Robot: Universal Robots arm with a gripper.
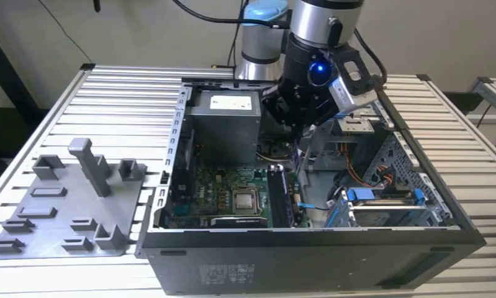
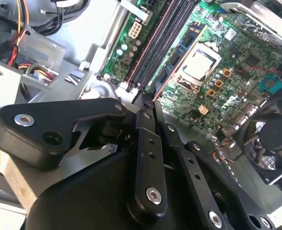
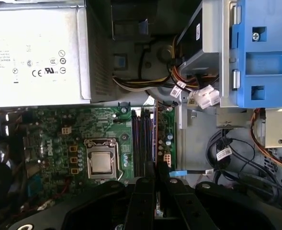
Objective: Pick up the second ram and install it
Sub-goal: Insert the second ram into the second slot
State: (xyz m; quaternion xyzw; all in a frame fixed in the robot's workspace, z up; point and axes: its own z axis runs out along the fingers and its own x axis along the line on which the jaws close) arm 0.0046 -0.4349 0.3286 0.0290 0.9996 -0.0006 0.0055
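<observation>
My gripper [image 1: 298, 162] hangs inside the open computer case [image 1: 175, 155], with its fingers nearly closed, most likely on something thin between them. Its tips hover just above one end of the memory slots [image 3: 144, 139] on the green motherboard [image 3: 54, 129]. In both wrist views the nearly shut gripper [image 2: 148, 98] [image 3: 155, 166] lines up with the slots' length. Long dark sticks [image 1: 279, 197] stand edge-on in the memory slots [image 2: 157, 45]. I cannot tell which of them is the second ram.
A grey holder plate [image 1: 41, 217] with upright posts lies on the slatted table at the exterior view's left, with no stick on it. The power supply [image 1: 223, 124], processor socket [image 1: 246, 200], blue drive cage [image 1: 380, 197] and loose cables [image 3: 188, 91] crowd the case.
</observation>
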